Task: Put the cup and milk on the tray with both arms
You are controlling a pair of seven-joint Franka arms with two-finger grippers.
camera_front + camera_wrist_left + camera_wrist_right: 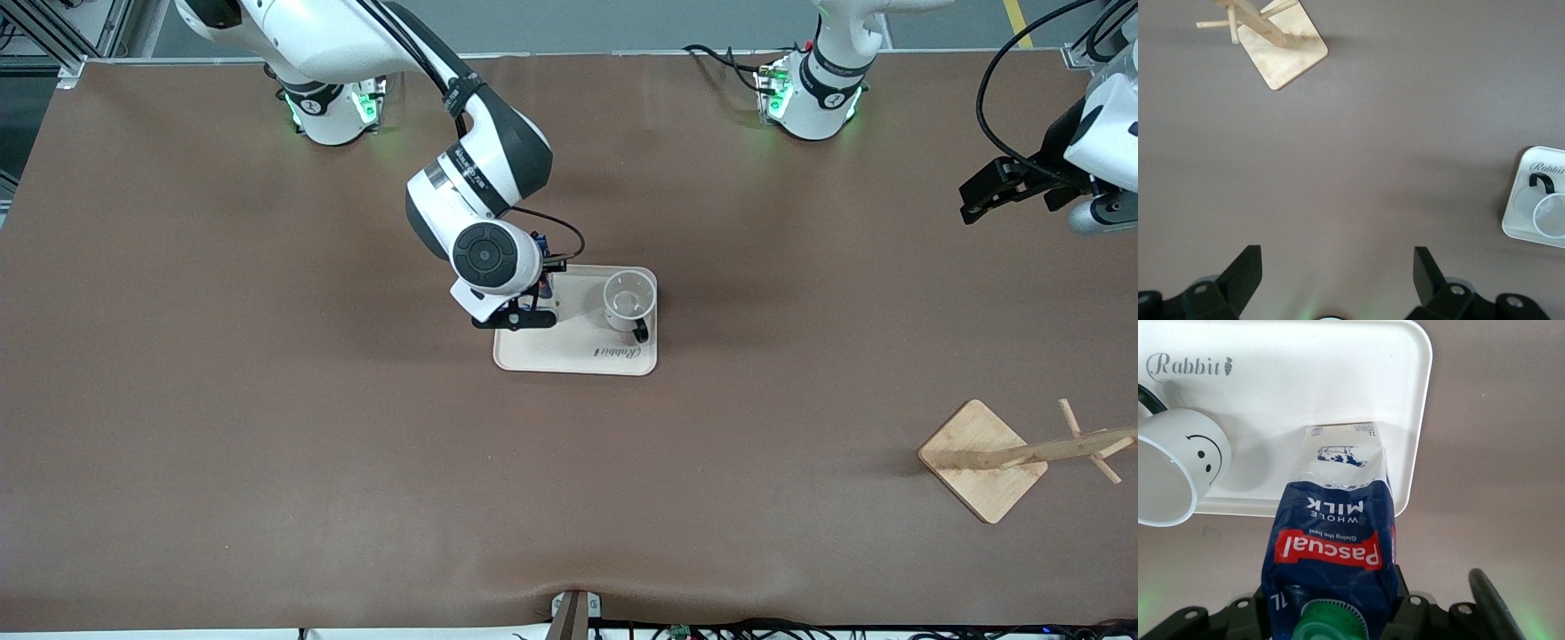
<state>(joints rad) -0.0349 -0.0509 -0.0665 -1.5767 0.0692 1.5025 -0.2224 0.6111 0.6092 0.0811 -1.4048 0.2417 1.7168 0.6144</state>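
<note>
The cream tray (pixel 578 356) lies mid-table. The white smiley cup (pixel 629 302) stands upright on it, at the tray's end toward the left arm. My right gripper (pixel 536 302) is over the tray's other end, shut on the milk carton (pixel 543 289), which the wrist mostly hides there. In the right wrist view the gripper (pixel 1335 613) clamps the carton's blue top; the milk (pixel 1338 513) is upright, its base at the tray (pixel 1305 373) surface by the rim, beside the cup (pixel 1178 467). My left gripper (pixel 973 203) waits open and empty above the table at the left arm's end.
A wooden rack with a square base (pixel 978 462) and pegs stands nearer the front camera at the left arm's end; it also shows in the left wrist view (pixel 1281 47). That view shows the tray's corner (pixel 1521 213) with the cup (pixel 1551 217).
</note>
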